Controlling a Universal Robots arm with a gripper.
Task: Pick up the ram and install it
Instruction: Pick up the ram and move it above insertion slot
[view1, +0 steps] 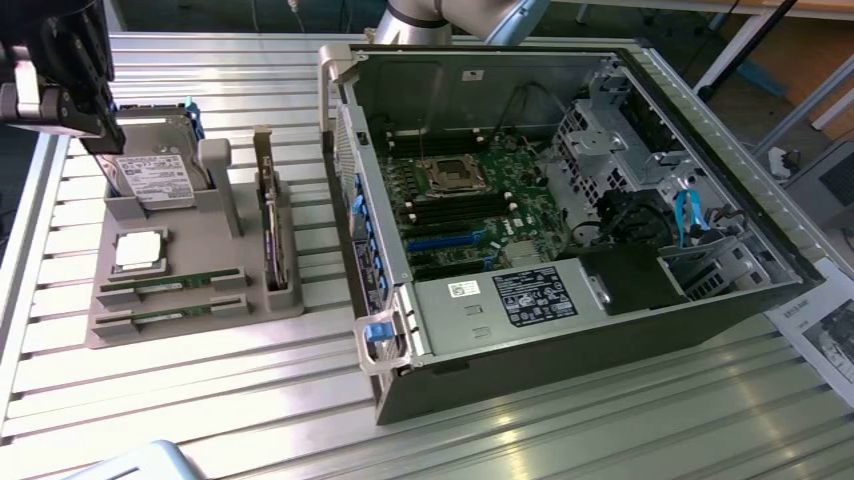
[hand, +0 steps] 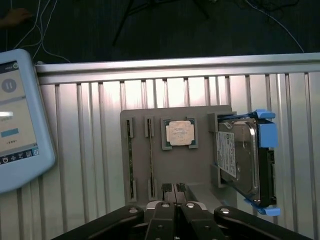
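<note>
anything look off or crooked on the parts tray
Nothing stands out: both thin green ram sticks sit straight in slots of the grey plastic tray, and the square silver processor chip lies flat in its recess.

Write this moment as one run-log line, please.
tool: shut, empty, over gray tray | ram sticks: both in tray slots, untouched | computer case: open
</note>
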